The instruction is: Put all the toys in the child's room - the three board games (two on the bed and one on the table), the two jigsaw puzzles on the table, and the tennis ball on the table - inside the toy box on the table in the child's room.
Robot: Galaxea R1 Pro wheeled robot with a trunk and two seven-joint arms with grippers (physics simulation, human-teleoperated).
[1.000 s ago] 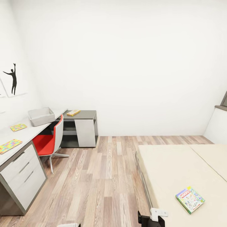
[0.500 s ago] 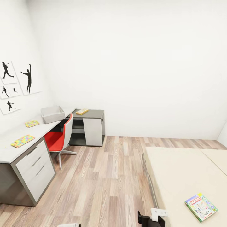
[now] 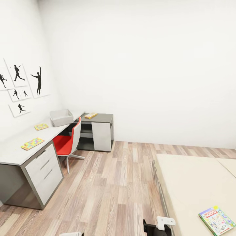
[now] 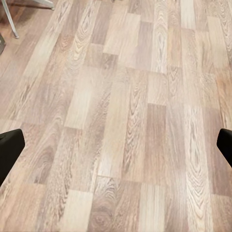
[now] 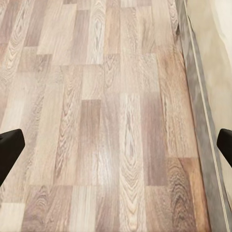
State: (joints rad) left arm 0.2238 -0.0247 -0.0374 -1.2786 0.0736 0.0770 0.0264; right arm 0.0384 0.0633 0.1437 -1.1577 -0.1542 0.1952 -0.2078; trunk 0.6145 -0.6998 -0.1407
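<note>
While both jaws gape over floor (image 4: 116,116) — board game (image 3: 217,220) on bed (image 3: 190,183) | lettering unreadable

Two jigsaw puzzles (image 3: 32,143) (image 3: 41,126) are counted on the table (image 3: 13,152), with one toy box (image 3: 61,117). Two board games are seen: one far (image 3: 90,115), one on the bed (image 3: 217,220). One red chair (image 3: 68,143) and six posters (image 3: 38,81) are counted.

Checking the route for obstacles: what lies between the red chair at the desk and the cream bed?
In the head view, bare wood-plank floor separates the red chair with its pale back from the cream-mattressed bed; nothing lies on that stretch.
</note>
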